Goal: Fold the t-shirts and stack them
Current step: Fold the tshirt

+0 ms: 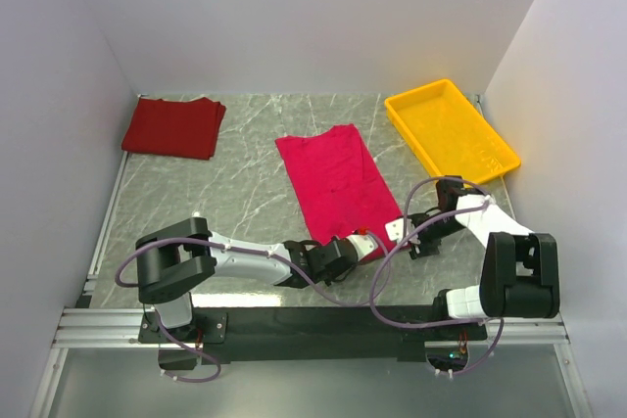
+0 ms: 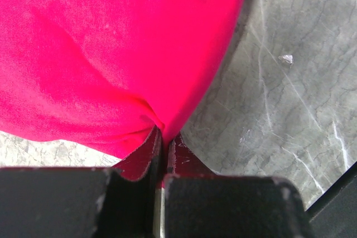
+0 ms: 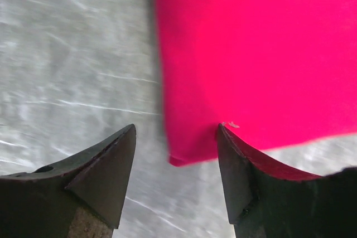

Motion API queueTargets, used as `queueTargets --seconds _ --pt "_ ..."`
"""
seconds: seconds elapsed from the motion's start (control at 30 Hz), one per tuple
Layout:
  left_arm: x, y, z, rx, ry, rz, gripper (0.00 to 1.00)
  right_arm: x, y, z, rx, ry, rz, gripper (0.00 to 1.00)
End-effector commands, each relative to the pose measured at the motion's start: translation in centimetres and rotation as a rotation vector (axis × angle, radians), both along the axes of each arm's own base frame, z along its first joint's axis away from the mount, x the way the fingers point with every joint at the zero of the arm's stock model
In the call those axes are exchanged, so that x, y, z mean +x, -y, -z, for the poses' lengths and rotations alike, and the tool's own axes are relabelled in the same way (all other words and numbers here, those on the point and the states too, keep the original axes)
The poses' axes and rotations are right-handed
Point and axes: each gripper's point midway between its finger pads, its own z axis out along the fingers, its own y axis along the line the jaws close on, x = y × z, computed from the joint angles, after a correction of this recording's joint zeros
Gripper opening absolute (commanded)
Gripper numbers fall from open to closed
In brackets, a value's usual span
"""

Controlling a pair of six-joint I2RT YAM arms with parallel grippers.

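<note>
Crimson soft cloth, the bright pinkish-red t-shirt (image 1: 333, 183) lies as a long strip mid-way across the grey marbled desk (image 1: 245, 193), its near hem between both arms. The left gripper (image 2: 163, 137) is pinched tight on that hem, puckering the fabric, likely so it can lift it for a fold toward the far end. The right gripper (image 3: 175, 132) stands wide, straddling the near right corner and gripping nothing. The darker maroon folded t-shirt (image 1: 171, 127) sits far left, probably the stack's base.

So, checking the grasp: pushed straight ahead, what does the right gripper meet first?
Probably the crimson t-shirt: its near corner sits between the open jaws of the right gripper; depth unclear.
</note>
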Motion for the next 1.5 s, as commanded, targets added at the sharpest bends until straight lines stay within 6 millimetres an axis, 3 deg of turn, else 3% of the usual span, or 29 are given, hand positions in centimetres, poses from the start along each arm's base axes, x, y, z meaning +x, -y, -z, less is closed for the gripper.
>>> queueTargets --seconds 0.0,0.13,0.33,0.8,1.07,1.17,1.2,1.27,1.3,1.47 --pt "-1.6 -0.4 0.7 0.003 -0.073 0.021 0.01 -1.5 0.2 0.8 -0.009 -0.042 -0.014 0.66" --pt "-1.7 -0.3 0.7 -0.001 -0.077 0.025 0.01 -1.6 0.5 1.5 -0.03 -0.026 -0.02 0.66" --pt "-1.7 -0.1 0.6 -0.016 -0.085 0.027 0.01 0.3 1.3 2.4 -0.071 -0.022 0.04 0.67" --pt "-1.9 -0.1 0.5 -0.023 -0.092 0.035 0.01 1.8 1.6 2.8 -0.09 -0.041 0.13 0.5" --pt "-1.9 -0.3 0.3 -0.033 -0.098 0.032 0.01 2.5 1.7 2.8 -0.097 -0.028 0.181 0.46" --pt "-2.0 -0.2 0.2 -0.04 -0.102 0.04 0.01 2.5 1.7 2.9 -0.1 -0.028 0.193 0.4" --pt "-2.0 0.0 0.1 -0.045 -0.103 0.042 0.01 2.5 1.7 2.9 -0.103 -0.03 0.196 0.31" --pt "-2.2 0.0 0.1 -0.049 -0.113 0.047 0.01 2.5 1.7 2.9 -0.103 -0.037 0.198 0.25" --pt "-2.3 0.0 0.1 -0.053 -0.119 0.049 0.01 2.6 1.5 2.7 -0.093 -0.033 0.198 0.0" --pt "-2.5 0.2 -0.8 -0.091 -0.123 0.055 0.01 1.0 1.1 2.0 -0.07 -0.062 0.134 0.0"
